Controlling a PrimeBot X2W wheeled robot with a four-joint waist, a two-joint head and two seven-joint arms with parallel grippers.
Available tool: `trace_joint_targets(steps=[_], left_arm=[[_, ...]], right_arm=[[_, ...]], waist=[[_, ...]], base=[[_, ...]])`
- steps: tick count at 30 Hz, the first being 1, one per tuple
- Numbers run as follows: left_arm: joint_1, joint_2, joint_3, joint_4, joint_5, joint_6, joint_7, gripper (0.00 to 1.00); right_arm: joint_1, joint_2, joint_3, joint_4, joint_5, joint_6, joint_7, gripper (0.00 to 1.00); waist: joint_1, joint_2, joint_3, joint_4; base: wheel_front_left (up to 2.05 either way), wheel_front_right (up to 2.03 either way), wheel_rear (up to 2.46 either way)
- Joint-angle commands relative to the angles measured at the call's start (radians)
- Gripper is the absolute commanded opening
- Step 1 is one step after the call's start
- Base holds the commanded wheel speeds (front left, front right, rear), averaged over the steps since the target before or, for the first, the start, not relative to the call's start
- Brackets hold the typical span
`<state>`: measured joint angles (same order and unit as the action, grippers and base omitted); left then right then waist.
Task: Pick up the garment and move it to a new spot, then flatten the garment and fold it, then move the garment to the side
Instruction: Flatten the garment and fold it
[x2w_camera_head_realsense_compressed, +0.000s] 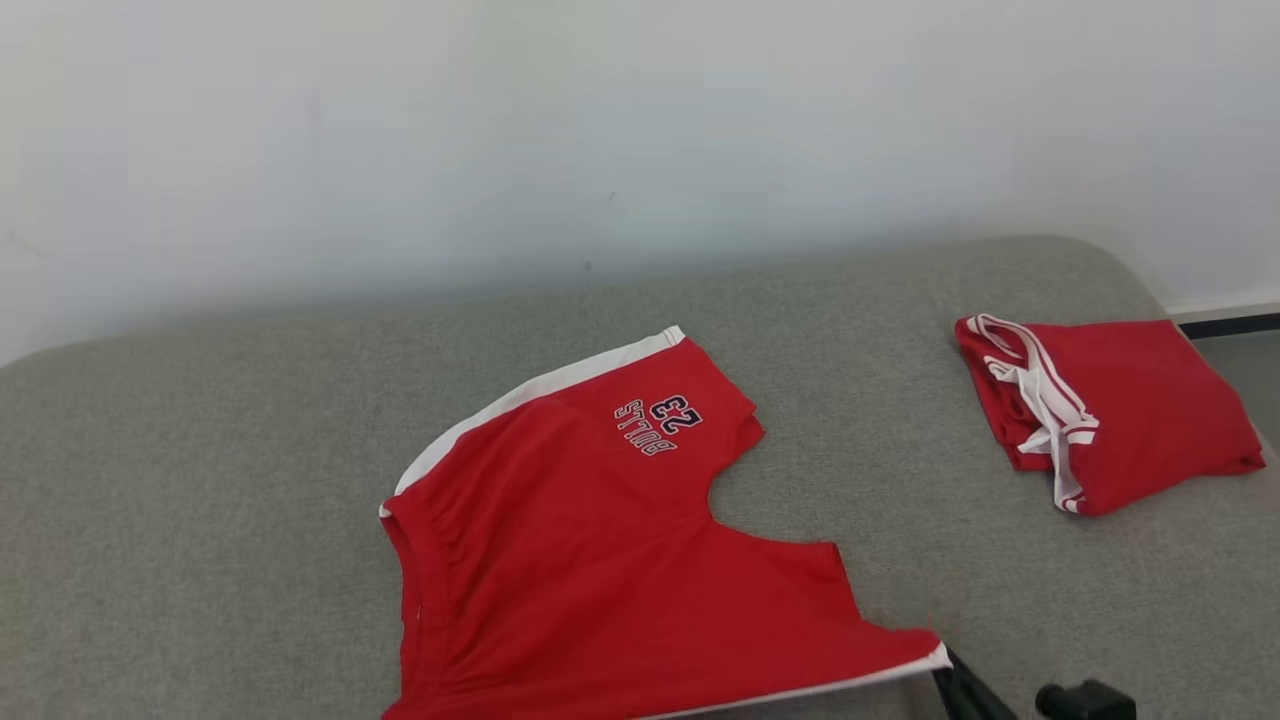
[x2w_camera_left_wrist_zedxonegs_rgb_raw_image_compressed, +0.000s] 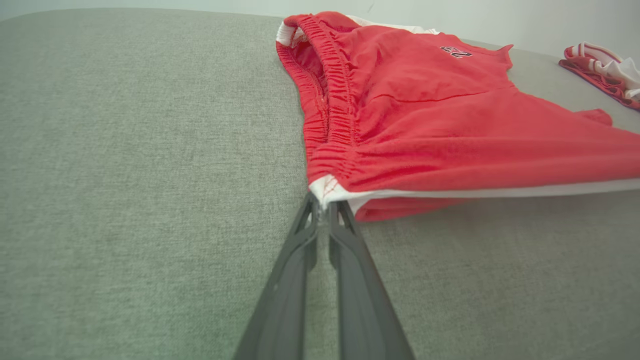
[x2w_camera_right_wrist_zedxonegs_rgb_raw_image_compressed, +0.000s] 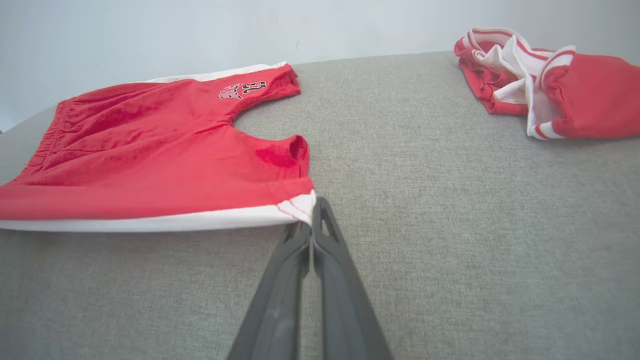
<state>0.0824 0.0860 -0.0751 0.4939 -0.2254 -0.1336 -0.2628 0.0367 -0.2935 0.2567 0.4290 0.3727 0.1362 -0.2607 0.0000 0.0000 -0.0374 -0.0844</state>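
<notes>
- Plainly, the red shorts (x2w_camera_head_realsense_compressed: 560, 560) lie spread on the grey padded surface (x2w_camera_head_realsense_compressed: 200, 480), left of centre in the head view, with the waistband to the robot's left and the two legs to its right.
- White-edged lettering, "BULLS 23" (x2w_camera_head_realsense_compressed: 657, 425), sits on the far leg and reads upside down from the head camera.
- A white stripe runs along the far side of the shorts and another along the near side.
- The left claw (x2w_camera_left_wrist_zedxonegs_rgb_raw_image_compressed: 324, 207) is pressed together on the near waistband corner of the shorts (x2w_camera_left_wrist_zedxonegs_rgb_raw_image_compressed: 450, 115), pinching the white stripe where it meets the gathered elastic.
- The right claw (x2w_camera_right_wrist_zedxonegs_rgb_raw_image_compressed: 311, 227) is pressed together on the near leg's hem corner of the shorts (x2w_camera_right_wrist_zedxonegs_rgb_raw_image_compressed: 150, 150), also on the white stripe; its dark fingers (x2w_camera_head_realsense_compressed: 955, 675) show at the bottom of the head view.
- Between the two claws the near white edge is drawn straight, with shadow under it.
- A second red-and-white garment (x2w_camera_head_realsense_compressed: 1140, 410) lies bundled at the surface's far right, well apart from the shorts.
- A pale wall (x2w_camera_head_realsense_compressed: 600, 130) stands behind the surface.
</notes>
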Motion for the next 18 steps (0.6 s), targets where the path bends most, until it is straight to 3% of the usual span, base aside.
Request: trace_joint_targets(steps=[1, 10, 18], left_arm=[[0.000, 0.019, 0.010, -0.008, 0.000, 0.006, -0.002, 0.00], [-0.075, 0.025, -0.017, -0.075, 0.003, 0.006, -0.002, 0.00], [-0.187, 0.008, -0.010, -0.096, 0.045, 0.005, -0.002, 0.00]], right_arm=[[-0.020, -0.022, -0.017, -0.012, 0.004, -0.011, -0.006, 0.00], [-0.120, -0.055, -0.019, -0.066, 0.003, -0.009, -0.005, 0.00], [-0.305, -0.057, -0.010, -0.013, -0.030, -0.009, -0.005, 0.00]], waist=[[0.0000, 0.0000, 0.018, 0.011], [0.0000, 0.0000, 0.077, 0.048], [0.0000, 0.0000, 0.173, 0.085]], base=[[0.00, 0.00, 0.00], [0.00, 0.00, 0.00], [0.00, 0.00, 0.00]])
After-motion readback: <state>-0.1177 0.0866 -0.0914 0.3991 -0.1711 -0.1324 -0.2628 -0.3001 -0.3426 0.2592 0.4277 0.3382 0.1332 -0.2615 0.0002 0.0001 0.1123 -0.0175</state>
